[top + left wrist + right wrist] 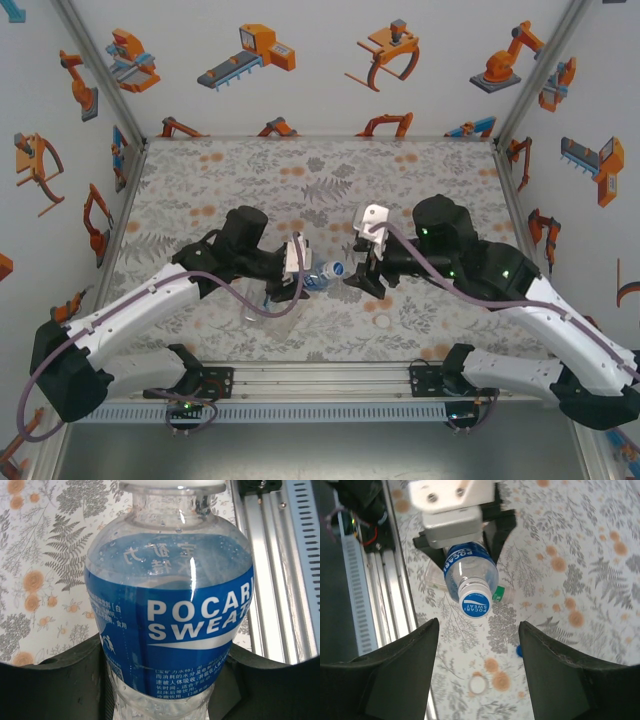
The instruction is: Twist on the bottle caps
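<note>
Where the two arms meet over the middle of a fern-and-flower patterned surface, a blue-labelled bottle is held on its side, apparently lifted clear, with its neck pointing toward the right arm. The left fingers are clamped on the bottle's lower body, black on both sides just below the label. The right fingers stand wide apart with nothing between them. They are lined up on the bottle's white cap but stop short of it.

The cap sits on the neck, so the step in hand looks like tightening it; how far it is threaded I cannot tell. The next move probably calls for the right fingers to advance, close squarely around the cap and turn it. Meanwhile the left fingers would hold the crinkly bottle firm without letting it spin or buckle.

The overhead view gives the layout of both arms. The left wrist view gives the grip and label close up, with the cap cut off at the top edge. The right wrist view faces the cap head-on and shows the gap in front of it. It also shows a clear bottle with a green band just behind the bottle and a loose white cap lying on the surface nearer the camera.
</note>
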{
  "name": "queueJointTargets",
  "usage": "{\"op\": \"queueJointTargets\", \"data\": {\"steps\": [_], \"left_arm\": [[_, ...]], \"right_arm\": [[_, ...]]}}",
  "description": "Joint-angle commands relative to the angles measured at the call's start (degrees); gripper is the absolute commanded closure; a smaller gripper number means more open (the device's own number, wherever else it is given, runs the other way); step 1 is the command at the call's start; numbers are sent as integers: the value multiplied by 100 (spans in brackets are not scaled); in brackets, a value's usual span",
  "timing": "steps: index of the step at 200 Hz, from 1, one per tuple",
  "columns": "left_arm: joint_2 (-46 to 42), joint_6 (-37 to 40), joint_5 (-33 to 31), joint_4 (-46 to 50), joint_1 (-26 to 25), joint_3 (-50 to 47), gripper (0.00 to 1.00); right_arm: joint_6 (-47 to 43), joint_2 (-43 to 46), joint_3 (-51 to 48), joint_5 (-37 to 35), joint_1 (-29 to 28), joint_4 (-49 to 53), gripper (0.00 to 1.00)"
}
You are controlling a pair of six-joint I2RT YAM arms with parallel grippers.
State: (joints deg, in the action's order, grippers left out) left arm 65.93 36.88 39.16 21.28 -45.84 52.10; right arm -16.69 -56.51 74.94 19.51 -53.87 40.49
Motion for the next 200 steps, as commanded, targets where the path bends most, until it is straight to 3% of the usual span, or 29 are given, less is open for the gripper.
{"op": "queueJointTargets", "data": {"steps": [1,106,178,200], "left_arm": [[-2,179,470,197,-41,218,100],[187,381,592,359,-39,399,100],[30,407,598,378,-39,341,100],[0,399,593,383,-39,336,100]], "right_arm": [[-1177,80,-156,722,-103,-85,40],[-1306,-216,-296,353,-264,-507,56],[-1293,-378,-295,343,-273,-395,59],[-1264,-404,-295,334,-279,-397,65]]}}
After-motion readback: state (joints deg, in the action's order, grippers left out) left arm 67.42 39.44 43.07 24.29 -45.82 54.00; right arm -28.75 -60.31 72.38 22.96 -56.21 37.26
